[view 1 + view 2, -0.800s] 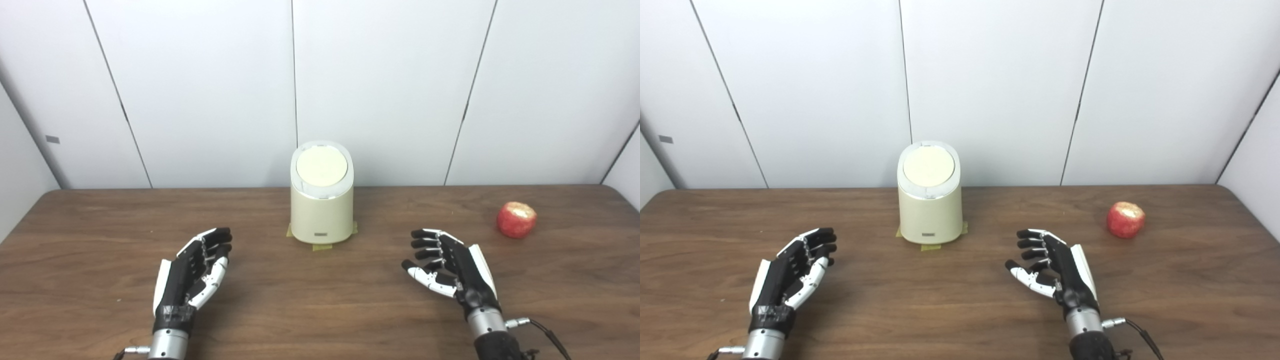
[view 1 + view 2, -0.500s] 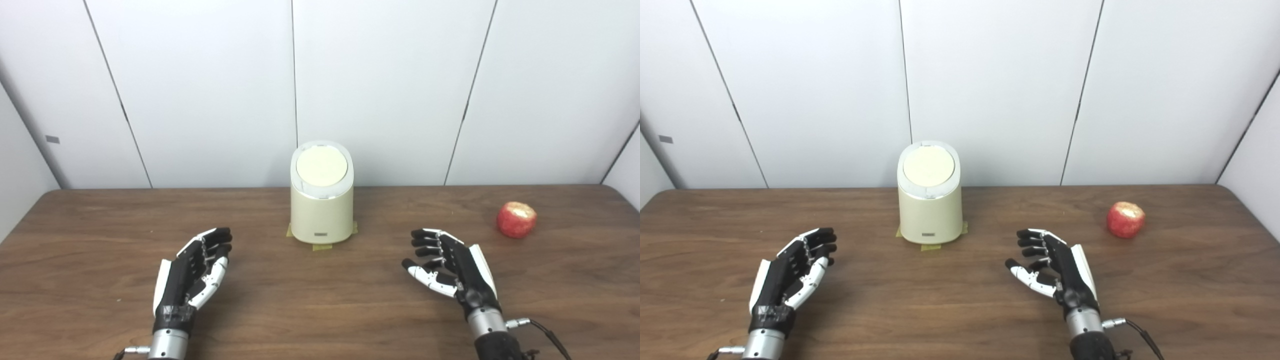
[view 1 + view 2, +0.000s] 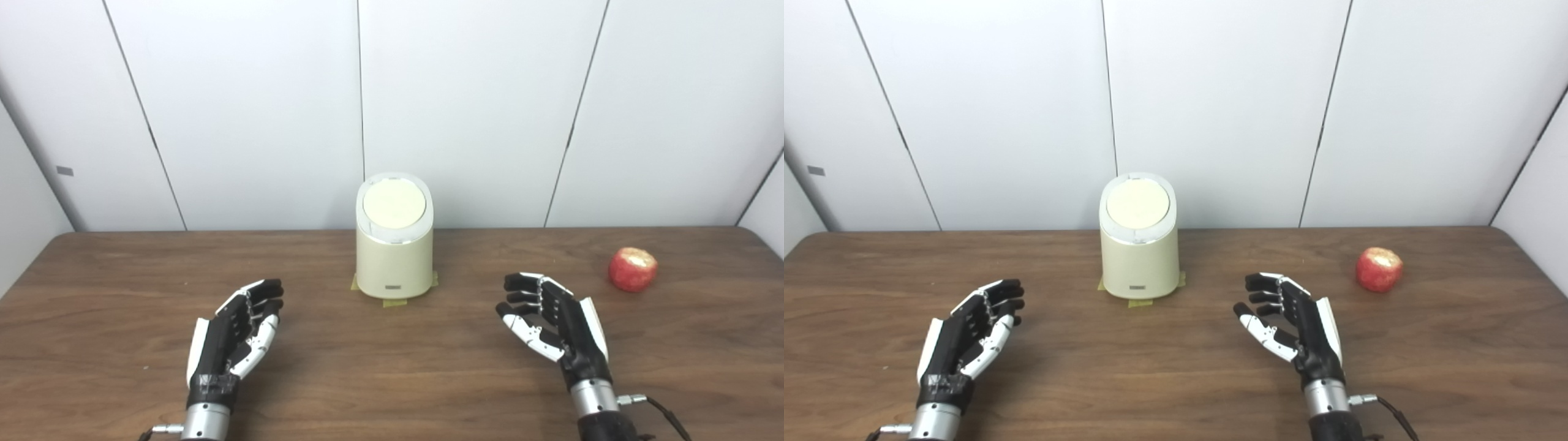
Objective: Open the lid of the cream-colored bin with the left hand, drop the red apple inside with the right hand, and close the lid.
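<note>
The cream-colored bin [image 3: 394,263] stands at the middle back of the wooden table [image 3: 380,367], its round lid [image 3: 394,204] shut. A red apple [image 3: 633,269] lies alone at the far right of the table. My left hand [image 3: 236,334] hovers low over the table, front left of the bin, open and holding nothing. My right hand [image 3: 554,318] is front right of the bin, open with fingers spread, well short of the apple.
Yellow tape tabs [image 3: 395,302] show under the bin's base. White wall panels [image 3: 465,110] rise right behind the table's back edge. The table's right edge runs well to the right of the apple.
My right hand has lifted and shifted slightly forward toward the back of the table. The left hand, the bin and the apple have not moved.
</note>
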